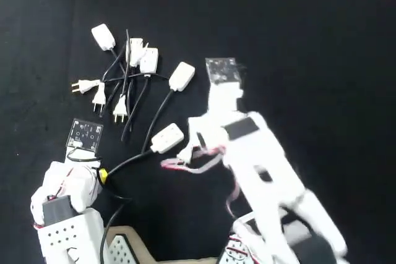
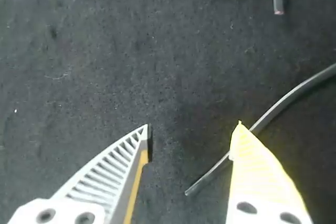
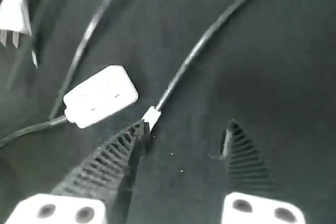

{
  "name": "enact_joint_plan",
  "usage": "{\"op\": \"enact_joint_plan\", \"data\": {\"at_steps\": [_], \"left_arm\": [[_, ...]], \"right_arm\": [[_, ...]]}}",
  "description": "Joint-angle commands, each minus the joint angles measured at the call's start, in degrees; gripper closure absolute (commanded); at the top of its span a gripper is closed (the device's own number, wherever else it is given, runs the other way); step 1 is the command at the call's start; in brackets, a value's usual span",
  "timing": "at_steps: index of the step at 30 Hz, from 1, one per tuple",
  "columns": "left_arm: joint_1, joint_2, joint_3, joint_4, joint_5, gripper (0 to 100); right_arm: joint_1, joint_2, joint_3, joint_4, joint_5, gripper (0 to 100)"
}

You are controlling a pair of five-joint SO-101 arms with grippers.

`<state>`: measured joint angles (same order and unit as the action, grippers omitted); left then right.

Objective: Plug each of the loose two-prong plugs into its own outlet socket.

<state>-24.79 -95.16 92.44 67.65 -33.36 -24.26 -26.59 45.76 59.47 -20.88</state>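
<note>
A black, felt-like cloth [image 1: 309,41] covers the table. The landmark is the white socket block [image 1: 166,137], a smooth plastic bar with rounded corners, lying flat. Its long axis runs on a slant across the high view, and a black rubbery lead [image 1: 127,164] leaves its end on the left arm's side. In the right wrist view the marks on its face are too blurred to read.

The right gripper [image 3: 186,128] hangs just beside this block, on the right arm's side of it. Its two ribbed, wedge-shaped fingers [image 3: 113,161] are spread apart with bare cloth between them. The white-capped end of a thin cord [image 3: 210,35] lies right at one fingertip.

Three loose plugs [image 1: 99,98] lie beyond the block, away from the arms and toward the high view's left. They are small white bodies with pale metal prongs. One points its prongs away from the block, to the view's left; the other two point theirs back toward the arms. Four more white sockets [image 1: 148,60] lie past the plugs in a tangle of black cords.

The left gripper [image 2: 192,129] is well apart from the block, on the side where the lead runs. It is released, with one white ribbed finger [image 2: 113,166] and one yellow, holding nothing. A black cord [image 2: 273,111] passes just beside the yellow tip.
</note>
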Motion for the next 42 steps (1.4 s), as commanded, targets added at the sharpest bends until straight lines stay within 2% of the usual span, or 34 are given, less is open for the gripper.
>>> {"op": "enact_joint_plan", "data": {"at_steps": [1, 4, 10, 17, 22, 24, 27, 28, 33, 38, 42], "left_arm": [[0.75, -0.35, -0.48, 0.53, -0.53, 75], [0.75, -0.35, -0.48, 0.53, -0.53, 75], [0.75, -0.35, -0.48, 0.44, -0.53, 75], [0.75, -0.35, -0.48, 0.44, -0.53, 75], [0.75, -0.35, -0.48, 0.44, -0.53, 75], [0.75, -0.35, -0.48, 0.44, -0.53, 75], [0.75, -0.35, -0.48, 0.44, -0.53, 75], [0.75, -0.35, -0.48, 0.44, -0.53, 75], [0.75, -0.35, -0.40, 0.44, -0.53, 75], [0.75, -0.35, -0.40, 0.44, -0.53, 75], [0.84, -0.35, -0.40, 0.44, -0.53, 75]], "right_arm": [[-2.29, 14.99, -11.30, 1.76, -2.37, 84.3], [-5.27, 21.93, -14.90, 1.85, -2.90, 92.5], [-6.95, 26.24, -15.25, 1.49, -8.62, 78.8], [-12.31, 30.99, -13.85, -3.25, -8.70, 78.8], [-11.60, 33.45, -13.49, -5.45, -8.53, 79.3], [-11.43, 33.80, -13.67, -5.45, -8.53, 83.6], [-10.29, 33.10, -13.76, -5.45, -8.35, 95.3], [-10.02, 32.57, -13.49, -5.45, -7.91, 96.3], [-7.38, 29.05, -13.14, -1.76, -5.45, 98.6], [1.05, 22.73, -15.60, 7.65, 2.11, 98.7], [9.23, 23.69, -21.58, 15.30, 9.67, 98.7]]}}
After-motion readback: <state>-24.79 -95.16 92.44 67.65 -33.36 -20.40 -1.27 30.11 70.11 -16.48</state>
